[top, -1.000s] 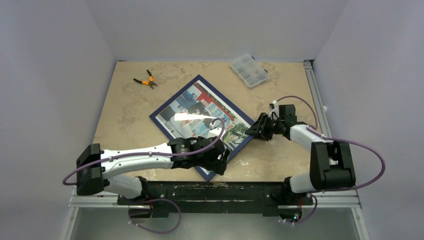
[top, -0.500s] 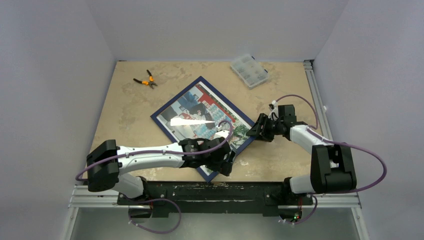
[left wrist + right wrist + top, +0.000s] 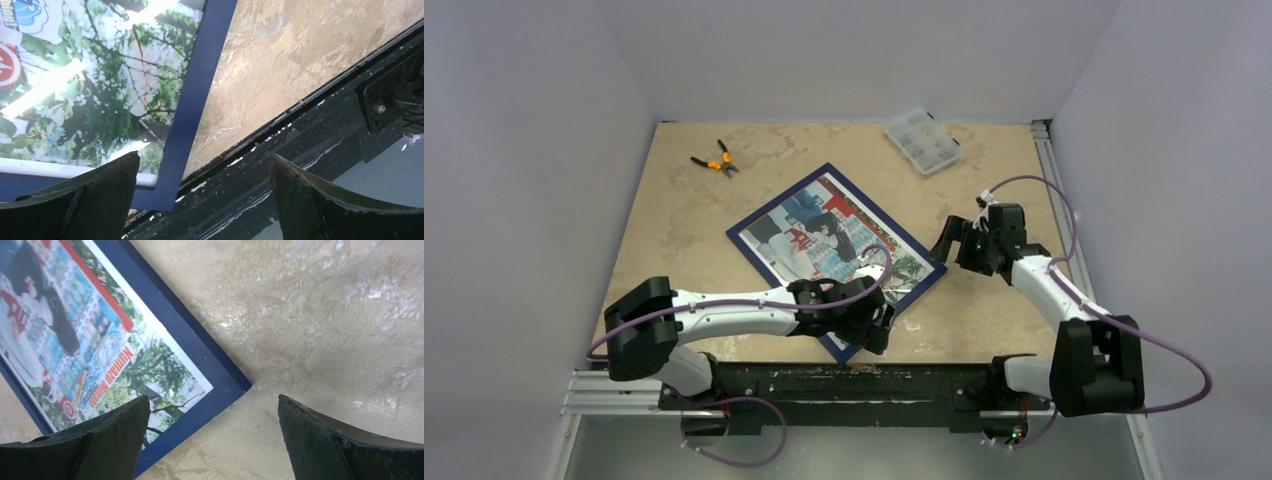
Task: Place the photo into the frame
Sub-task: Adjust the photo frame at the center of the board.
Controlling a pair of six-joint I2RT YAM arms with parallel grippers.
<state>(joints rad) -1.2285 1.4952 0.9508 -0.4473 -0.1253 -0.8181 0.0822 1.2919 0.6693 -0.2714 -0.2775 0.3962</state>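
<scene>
The frame [image 3: 776,203], dark blue face up, lies flat on the table, turned like a diamond. The photo [image 3: 824,235] shows inside its rails, with people, red-and-white machines and green trees. My left gripper [image 3: 874,325] hangs open over the frame's near corner at the table's front edge. In the left wrist view the blue rail [image 3: 195,100] and the photo's trees [image 3: 100,90] lie under the open left gripper [image 3: 204,157]. My right gripper [image 3: 949,245] stands open just off the frame's right corner. The right wrist view shows that rail [image 3: 200,355], the photo [image 3: 90,340] and the empty right gripper [image 3: 214,399].
Orange-handled pliers [image 3: 714,160] lie at the back left. A clear compartment box [image 3: 922,140] sits at the back right. The black base rail [image 3: 844,380] runs along the front edge of the table [image 3: 674,220], close under the frame's near corner.
The right gripper has opened, let go of the frame's right corner and drawn back up and to the right. The frame's large glare patch is gone from the top view. The left gripper edged right.
</scene>
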